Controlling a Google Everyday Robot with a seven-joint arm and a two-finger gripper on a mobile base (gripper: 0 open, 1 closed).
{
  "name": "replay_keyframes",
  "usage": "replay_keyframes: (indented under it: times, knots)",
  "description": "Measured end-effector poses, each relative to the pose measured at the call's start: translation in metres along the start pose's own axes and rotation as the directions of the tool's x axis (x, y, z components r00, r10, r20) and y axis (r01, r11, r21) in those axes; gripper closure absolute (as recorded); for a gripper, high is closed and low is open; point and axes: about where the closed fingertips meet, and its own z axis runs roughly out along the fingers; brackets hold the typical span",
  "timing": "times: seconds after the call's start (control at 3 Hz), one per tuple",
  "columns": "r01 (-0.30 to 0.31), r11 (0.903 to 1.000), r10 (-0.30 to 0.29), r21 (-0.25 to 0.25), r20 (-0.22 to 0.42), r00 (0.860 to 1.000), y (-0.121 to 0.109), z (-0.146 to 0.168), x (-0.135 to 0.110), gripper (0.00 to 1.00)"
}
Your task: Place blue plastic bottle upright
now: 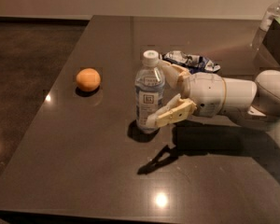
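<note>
Reaching in from the right, my hand point(158, 93) is lying low over the counter point(84, 162), and it is standing wide: the two fingers are spreading to either side of the bottle point(148, 90) rather than closing on it. The near finger point(173, 114) is angling down toward the bottle's foot. Its tip seems to be just touching the plastic below the label point(148, 101), though I cannot be sure of contact from this angle. The far finger point(175, 72) is passing behind the bottle's shoulder, a little below the cap point(150, 57).

The bottle is standing upright near the middle of the counter, white cap on top, its base resting flat on the dark surface and throwing a small shadow around it. My white arm point(252, 94) is stretching out level behind the hand toward the right edge, casting a long shadow on the counter beneath it.

An orange point(88, 79) is sitting to the left of the bottle, well apart from it. A crumpled blue-and-white wrapper point(191, 61) is lying behind my hand, toward the far side of the counter. A second clear bottle point(273, 14) is showing at the far right corner, beside a dark box point(277, 43) cut off by the edge.
</note>
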Motion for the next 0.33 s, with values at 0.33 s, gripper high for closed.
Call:
replay_keyframes:
  times: [0.33]
  knots:
    - [0.0, 1.0, 0.0, 0.0, 0.0, 1.0, 0.0, 0.0, 0.0, 0.0]
